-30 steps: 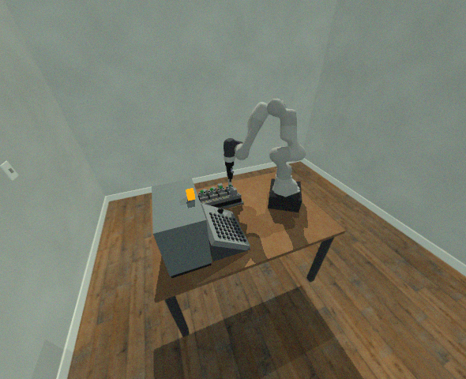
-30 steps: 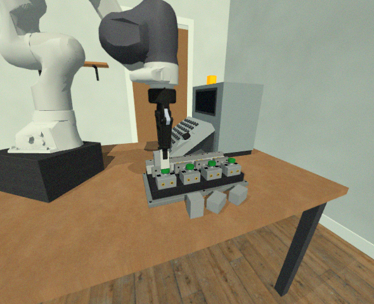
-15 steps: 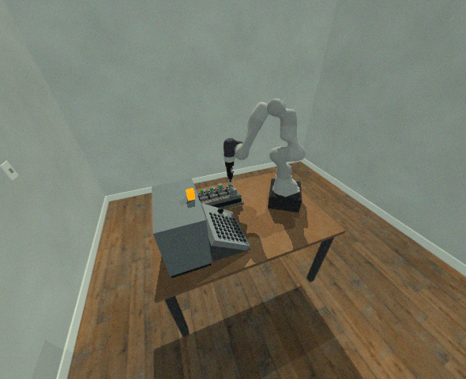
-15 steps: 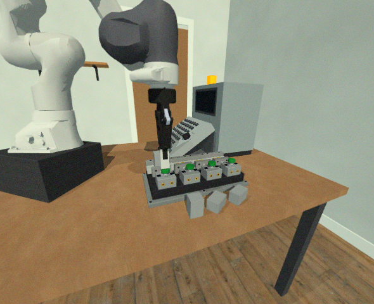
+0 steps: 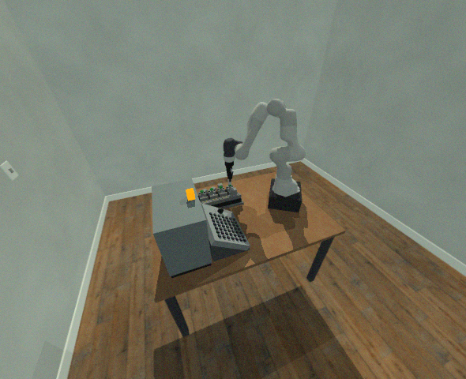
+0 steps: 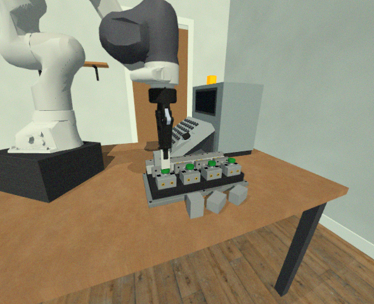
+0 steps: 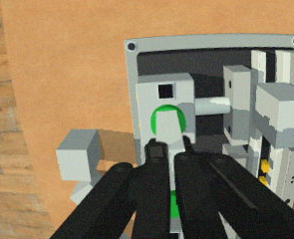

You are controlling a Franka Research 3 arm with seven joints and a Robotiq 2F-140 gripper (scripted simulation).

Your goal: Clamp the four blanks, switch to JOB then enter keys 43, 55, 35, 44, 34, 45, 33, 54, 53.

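Observation:
My gripper (image 5: 230, 180) (image 6: 165, 158) (image 7: 166, 126) is shut, pointing down, with a pale tip over the green valve knob (image 6: 165, 171) (image 7: 160, 110) of the end station nearest the robot base. Contact cannot be told. One grey blank (image 7: 281, 102) sits on that station's rails, with the jaw (image 7: 237, 102) apart from it. The visible lens (image 7: 165, 91) on its valve block is dark. Three grey blanks (image 6: 194, 205) (image 6: 216, 201) (image 6: 238, 194) lie in front of the fixture. The other valve knobs (image 6: 189, 167) (image 6: 212, 163) (image 6: 231, 160) are green. The amber lamp (image 5: 190, 194) (image 6: 211, 80) is lit.
The sloped key panel (image 5: 242, 245) (image 6: 204, 129) with its dark selector (image 5: 219, 211) (image 6: 186, 135) stands behind the fixture in the exterior view. The tall grey cabinet (image 5: 180, 245) (image 6: 239, 114) stands beside it. Neighbouring valve knobs and blocks are close to the gripper.

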